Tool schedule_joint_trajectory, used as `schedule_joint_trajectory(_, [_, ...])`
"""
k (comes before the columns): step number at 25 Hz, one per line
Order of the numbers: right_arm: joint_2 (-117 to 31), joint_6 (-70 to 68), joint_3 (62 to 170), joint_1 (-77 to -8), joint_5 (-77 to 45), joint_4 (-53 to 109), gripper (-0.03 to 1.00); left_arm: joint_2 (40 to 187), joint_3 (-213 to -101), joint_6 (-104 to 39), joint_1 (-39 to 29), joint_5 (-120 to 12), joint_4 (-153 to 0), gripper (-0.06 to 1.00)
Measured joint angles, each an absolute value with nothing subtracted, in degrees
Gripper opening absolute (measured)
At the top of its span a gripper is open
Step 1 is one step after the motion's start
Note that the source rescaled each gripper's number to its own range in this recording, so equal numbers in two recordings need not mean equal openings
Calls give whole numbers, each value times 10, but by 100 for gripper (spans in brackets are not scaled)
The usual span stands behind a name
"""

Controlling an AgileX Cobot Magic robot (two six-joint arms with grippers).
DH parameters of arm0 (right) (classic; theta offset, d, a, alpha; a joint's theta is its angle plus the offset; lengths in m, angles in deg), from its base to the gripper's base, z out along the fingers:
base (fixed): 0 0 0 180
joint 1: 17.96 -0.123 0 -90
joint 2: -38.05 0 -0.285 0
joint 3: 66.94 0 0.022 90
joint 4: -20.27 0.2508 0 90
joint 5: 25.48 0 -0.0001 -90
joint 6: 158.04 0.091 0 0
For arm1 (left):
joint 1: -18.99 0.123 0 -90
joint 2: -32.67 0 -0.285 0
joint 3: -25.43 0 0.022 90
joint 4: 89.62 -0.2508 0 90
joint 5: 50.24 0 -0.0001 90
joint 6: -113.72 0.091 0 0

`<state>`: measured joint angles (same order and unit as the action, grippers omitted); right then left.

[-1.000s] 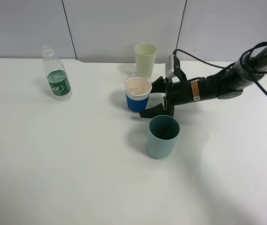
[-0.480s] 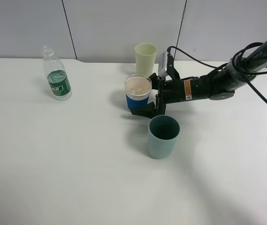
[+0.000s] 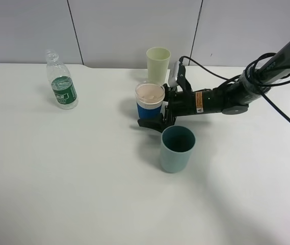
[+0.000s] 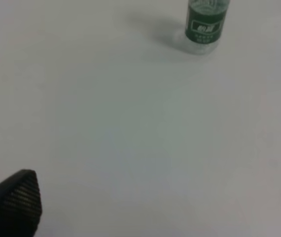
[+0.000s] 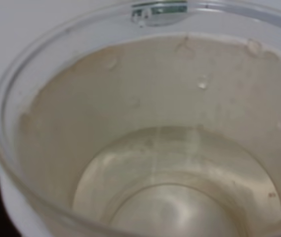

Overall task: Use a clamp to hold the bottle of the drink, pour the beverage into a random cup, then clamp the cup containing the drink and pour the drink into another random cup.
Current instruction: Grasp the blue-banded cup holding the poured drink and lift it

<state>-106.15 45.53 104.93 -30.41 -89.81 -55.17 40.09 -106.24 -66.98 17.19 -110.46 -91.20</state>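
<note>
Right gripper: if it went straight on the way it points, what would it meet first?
The blue-sleeved cup. The right gripper points at it with open jaws on either side; the gap to the cup's side is hard to judge.

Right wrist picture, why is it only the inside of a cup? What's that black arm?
That is a robot arm with a small camera on its wrist. Its right gripper has open jaws either side of the blue-sleeved clear cup, so that camera peers in at the clear drink. The high camera shows the white table with a bottle, a teal tumbler and a yellow-green cup. The left wrist camera shows the left gripper, open and empty.
</note>
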Motion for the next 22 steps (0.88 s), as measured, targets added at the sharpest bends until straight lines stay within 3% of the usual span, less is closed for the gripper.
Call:
schedule_joint_trajectory(9, [-1083, 451, 1068, -321, -912, -535, 88, 401, -1062, -670, 172, -1105, -912, 100])
schedule_joint_trajectory(12, [-1083, 451, 1070, -323, -914, -532, 84, 401, -1062, -670, 172, -1105, -912, 100])
schedule_joint_trajectory(15, [-1083, 451, 1070, -323, -914, -532, 62, 401, -1062, -670, 172, -1106, -912, 100])
schedule_joint_trajectory(18, [-1083, 469, 1070, -323, -908, -527, 12, 401, -1062, -670, 172, -1106, -912, 100])
schedule_joint_trajectory(19, [-1083, 485, 1071, -323, -908, -526, 0, 401, -1062, -670, 172, -1106, -912, 100])
schedule_joint_trajectory(22, [-1083, 544, 1072, -323, -908, -525, 2, 401, -1062, -670, 172, -1106, -912, 100])
